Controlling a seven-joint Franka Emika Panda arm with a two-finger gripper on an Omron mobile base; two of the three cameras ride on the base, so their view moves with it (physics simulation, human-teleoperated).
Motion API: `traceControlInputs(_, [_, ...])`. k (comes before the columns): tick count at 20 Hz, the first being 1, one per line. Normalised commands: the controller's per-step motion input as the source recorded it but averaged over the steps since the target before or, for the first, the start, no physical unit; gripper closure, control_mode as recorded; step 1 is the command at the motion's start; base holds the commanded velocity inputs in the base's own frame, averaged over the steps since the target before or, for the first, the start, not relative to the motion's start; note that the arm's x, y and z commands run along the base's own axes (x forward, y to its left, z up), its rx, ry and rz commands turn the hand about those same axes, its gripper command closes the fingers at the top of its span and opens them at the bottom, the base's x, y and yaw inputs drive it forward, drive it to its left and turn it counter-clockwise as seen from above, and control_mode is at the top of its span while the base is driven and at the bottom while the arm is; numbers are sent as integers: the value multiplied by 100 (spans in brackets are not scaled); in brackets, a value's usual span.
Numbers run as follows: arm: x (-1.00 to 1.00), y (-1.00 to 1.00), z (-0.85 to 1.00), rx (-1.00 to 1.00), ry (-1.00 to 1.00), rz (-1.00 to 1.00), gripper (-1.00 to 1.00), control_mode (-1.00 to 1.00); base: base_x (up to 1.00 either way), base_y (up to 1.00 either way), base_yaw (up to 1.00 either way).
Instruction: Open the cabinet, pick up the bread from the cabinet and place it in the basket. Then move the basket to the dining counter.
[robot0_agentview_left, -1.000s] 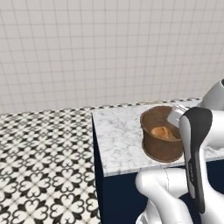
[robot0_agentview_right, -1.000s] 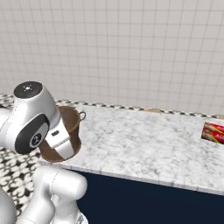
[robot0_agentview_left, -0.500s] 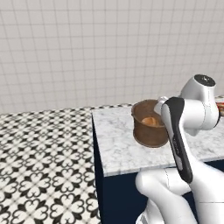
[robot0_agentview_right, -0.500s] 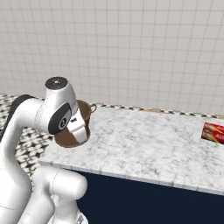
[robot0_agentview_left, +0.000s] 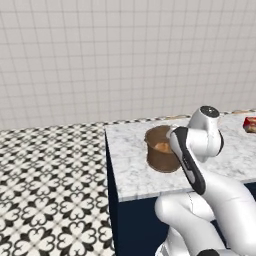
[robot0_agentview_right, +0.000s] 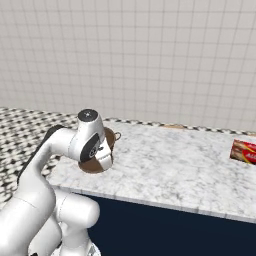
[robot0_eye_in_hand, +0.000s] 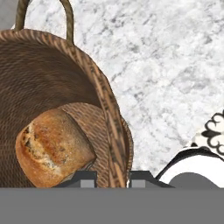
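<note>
The gripper (robot0_eye_in_hand: 113, 178) is seen nearly closed, its two fingertips pinched on either side of the basket (robot0_agentview_left: 161, 151) wall at the rim, so the basket is held by its edge. Over the last second the arm has been swung from high above the counter's near edge to lower and further out over the dining counter (robot0_agentview_left: 130, 170), and the basket has been carried with it toward the middle of the marble top. The bread (robot0_eye_in_hand: 51, 147) is seen lying inside the basket on its woven floor. A red packet (robot0_agentview_right: 244, 151) lies well apart at the counter's far end. The task is judged nearly complete: only setting down and release appear to remain.
</note>
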Motion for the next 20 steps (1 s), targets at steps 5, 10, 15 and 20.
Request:
traceControlInputs(5, [18, 0, -64, 0, 4, 0, 100, -100, 0, 0, 0])
traceControlInputs(10, [20, -1, -40, 0, 2, -1, 100, -100, 0, 0, 0])
traceControlInputs(15, [6, 0, -9, 0, 0, 0, 100, -100, 0, 0, 0])
traceControlInputs(20, [36, 0, -17, 1, 0, 0, 100, -100, 0, 0, 0])
